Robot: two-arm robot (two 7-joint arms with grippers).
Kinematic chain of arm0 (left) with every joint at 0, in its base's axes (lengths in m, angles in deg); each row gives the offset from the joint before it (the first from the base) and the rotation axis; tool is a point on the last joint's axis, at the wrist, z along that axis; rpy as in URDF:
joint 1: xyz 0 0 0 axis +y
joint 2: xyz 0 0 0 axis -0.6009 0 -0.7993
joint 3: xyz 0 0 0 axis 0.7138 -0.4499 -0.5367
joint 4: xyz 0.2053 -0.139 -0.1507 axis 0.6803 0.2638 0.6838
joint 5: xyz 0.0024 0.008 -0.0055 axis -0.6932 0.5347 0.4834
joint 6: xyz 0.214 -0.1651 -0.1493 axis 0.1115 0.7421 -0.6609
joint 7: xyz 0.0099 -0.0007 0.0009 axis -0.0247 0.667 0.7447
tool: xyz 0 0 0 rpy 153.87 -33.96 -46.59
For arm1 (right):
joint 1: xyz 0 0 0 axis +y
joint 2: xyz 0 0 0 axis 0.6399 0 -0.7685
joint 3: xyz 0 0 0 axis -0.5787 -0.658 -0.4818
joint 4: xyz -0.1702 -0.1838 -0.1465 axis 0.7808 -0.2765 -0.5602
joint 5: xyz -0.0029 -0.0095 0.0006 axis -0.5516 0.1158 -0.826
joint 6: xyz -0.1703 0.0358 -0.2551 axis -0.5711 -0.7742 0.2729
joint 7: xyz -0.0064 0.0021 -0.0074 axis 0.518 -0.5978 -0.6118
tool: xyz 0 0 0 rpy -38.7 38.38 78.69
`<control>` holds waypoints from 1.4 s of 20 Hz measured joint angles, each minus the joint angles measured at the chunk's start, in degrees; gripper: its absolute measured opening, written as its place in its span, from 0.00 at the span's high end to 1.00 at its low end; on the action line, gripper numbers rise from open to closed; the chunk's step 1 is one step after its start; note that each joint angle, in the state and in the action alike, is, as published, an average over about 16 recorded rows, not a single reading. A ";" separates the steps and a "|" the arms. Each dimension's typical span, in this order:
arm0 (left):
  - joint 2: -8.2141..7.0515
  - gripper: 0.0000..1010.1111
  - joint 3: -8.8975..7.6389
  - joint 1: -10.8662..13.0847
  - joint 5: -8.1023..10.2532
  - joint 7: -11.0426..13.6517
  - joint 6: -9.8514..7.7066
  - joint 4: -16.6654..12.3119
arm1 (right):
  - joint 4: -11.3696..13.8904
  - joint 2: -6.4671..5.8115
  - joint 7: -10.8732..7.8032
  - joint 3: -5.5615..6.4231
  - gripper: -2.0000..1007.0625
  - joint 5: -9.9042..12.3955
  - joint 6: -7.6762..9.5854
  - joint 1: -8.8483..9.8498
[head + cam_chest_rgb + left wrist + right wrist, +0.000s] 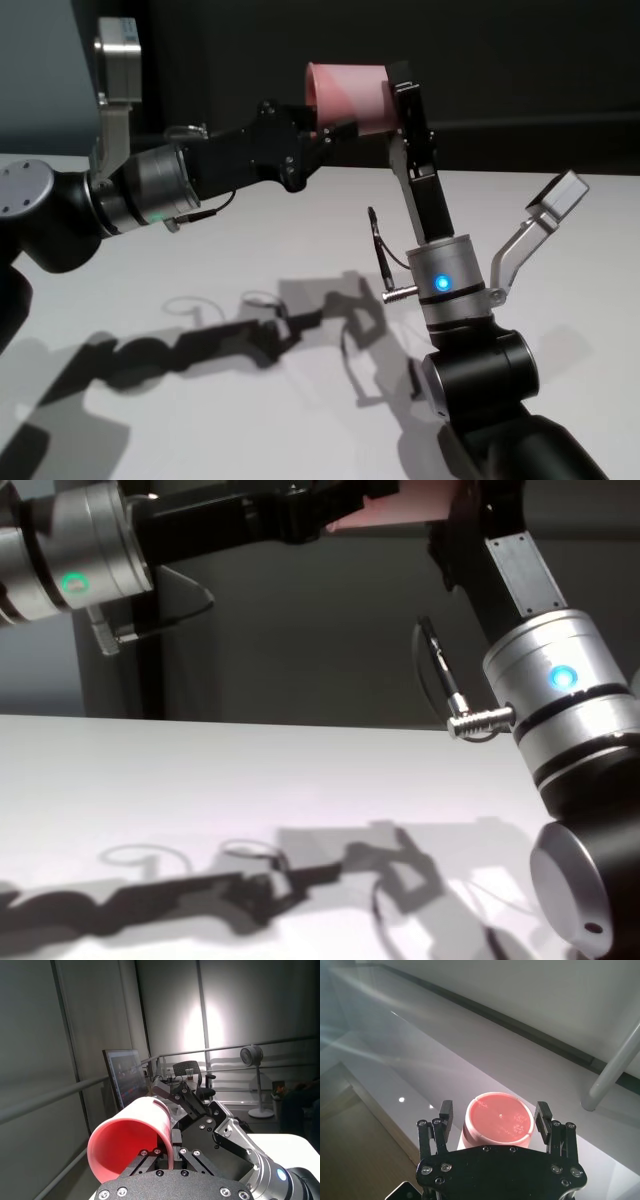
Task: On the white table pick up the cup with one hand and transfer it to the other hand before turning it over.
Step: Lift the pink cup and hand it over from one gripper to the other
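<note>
The salmon-pink cup (pixel 350 95) hangs on its side high above the white table (pixel 250 260). My left gripper (pixel 325 128), on the arm with the green light, is shut on the cup's rim (pixel 167 1152). In the left wrist view the cup's open mouth (pixel 125 1147) faces the camera. My right gripper (pixel 495 1116), on the arm with the blue light, reaches up from below. It stands open, its two fingertips (pixel 445 1111) on either side of the cup's flat base (pixel 497 1121) with small gaps. The chest view shows only a pink sliver of the cup (pixel 395 508).
Both arms cast dark shadows (pixel 230 345) on the table. The right forearm (pixel 450 280) rises steeply at the near right of the table. A dark wall stands behind the far edge.
</note>
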 joint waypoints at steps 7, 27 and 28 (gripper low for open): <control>0.00 0.95 0.00 0.00 0.00 0.00 0.00 0.00 | 0.00 0.02 -0.01 0.05 0.09 -0.02 0.05 0.03; 0.00 0.88 0.00 0.00 0.00 -0.01 0.00 0.00 | 0.03 0.09 -0.07 0.16 0.27 -0.09 0.14 0.11; 0.00 0.86 0.00 0.00 0.00 -0.01 0.00 0.00 | 0.04 0.09 -0.07 0.17 0.27 -0.09 0.15 0.11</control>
